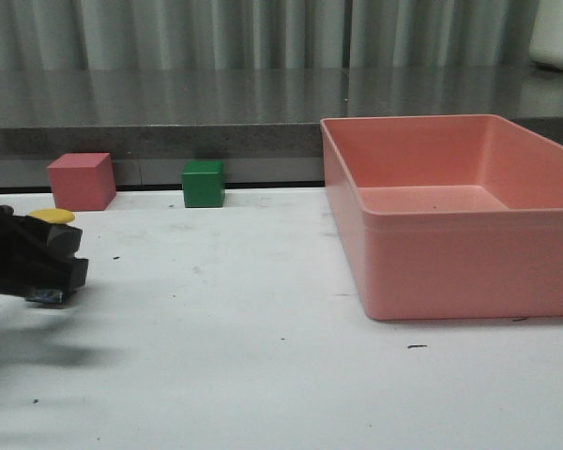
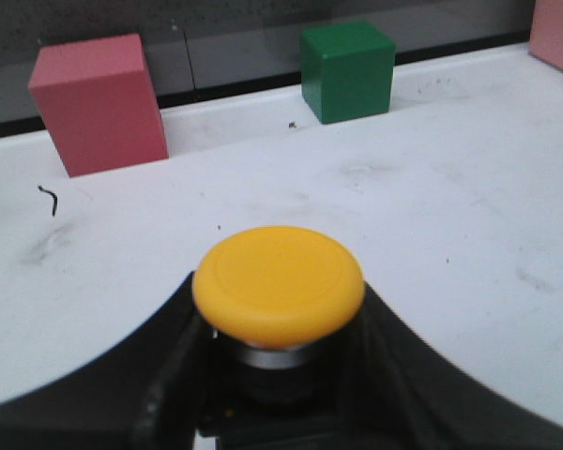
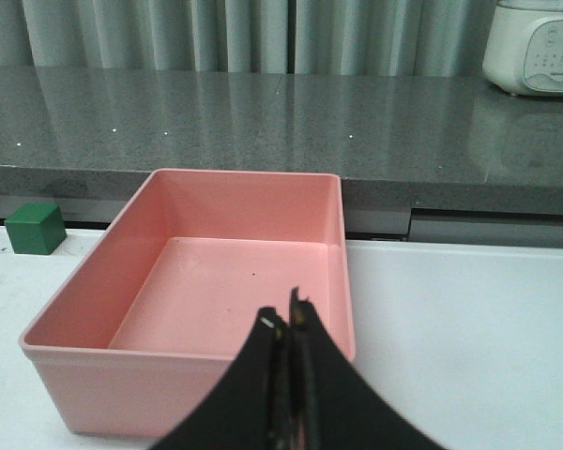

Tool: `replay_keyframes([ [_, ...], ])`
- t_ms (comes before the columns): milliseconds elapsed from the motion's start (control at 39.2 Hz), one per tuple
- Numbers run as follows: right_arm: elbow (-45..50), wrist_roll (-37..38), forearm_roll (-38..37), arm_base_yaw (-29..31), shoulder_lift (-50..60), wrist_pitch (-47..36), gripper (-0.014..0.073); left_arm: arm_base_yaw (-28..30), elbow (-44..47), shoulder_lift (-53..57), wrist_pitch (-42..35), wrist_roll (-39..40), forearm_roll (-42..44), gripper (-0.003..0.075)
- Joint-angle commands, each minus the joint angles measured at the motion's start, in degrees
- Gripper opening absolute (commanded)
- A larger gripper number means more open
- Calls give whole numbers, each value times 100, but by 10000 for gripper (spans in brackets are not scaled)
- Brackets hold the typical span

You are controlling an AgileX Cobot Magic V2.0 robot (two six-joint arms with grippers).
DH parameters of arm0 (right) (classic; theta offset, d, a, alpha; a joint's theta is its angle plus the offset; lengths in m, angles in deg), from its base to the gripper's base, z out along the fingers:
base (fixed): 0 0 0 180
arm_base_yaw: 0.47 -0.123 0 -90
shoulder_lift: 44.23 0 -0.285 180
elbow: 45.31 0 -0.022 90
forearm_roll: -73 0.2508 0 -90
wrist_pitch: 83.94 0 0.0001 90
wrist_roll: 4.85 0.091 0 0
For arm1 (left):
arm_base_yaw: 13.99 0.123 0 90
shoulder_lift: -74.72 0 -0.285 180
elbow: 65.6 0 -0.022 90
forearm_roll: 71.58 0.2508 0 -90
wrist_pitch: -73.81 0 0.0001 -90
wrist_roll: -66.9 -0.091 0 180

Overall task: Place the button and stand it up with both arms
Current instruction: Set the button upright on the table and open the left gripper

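The left pincer (image 2: pixel 281 394) is clamped on the yellow-capped push button with silvery collar and black base (image 2: pixel 278 286), held between its dark fingers at the left edge of the white surface (image 1: pixel 263 356), just above it. The cap faces upward, above the fingertips. To do this step well, in my judgement, lower slowly, keep the base level, and release only once it bears fully on the surface. The right pincer (image 3: pixel 289 323) has its fingers pressed together, holding nothing, raised in front of the pink plastic bin (image 3: pixel 338 272).
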Motion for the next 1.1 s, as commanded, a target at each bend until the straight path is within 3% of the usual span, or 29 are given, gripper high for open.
replay_keyframes([
  [0, -158, -49, -68, 9, -63, -497, -67, -49, -99, 163, -1326, 23, 0, 118],
  [332, -158, -49, -68, 9, -63, -497, -67, -49, -99, 125, -1326, 33, 0, 158],
  [587, -158, -49, -68, 9, -63, -497, -67, -49, -99, 125, -1326, 33, 0, 400],
  [663, -158, -49, -68, 9, -63, -497, -67, -57, -99, 125, -1326, 33, 0, 442],
  [1071, -158, -49, -68, 9, -63, -497, -67, -57, -99, 385, -1326, 33, -443, 454],
])
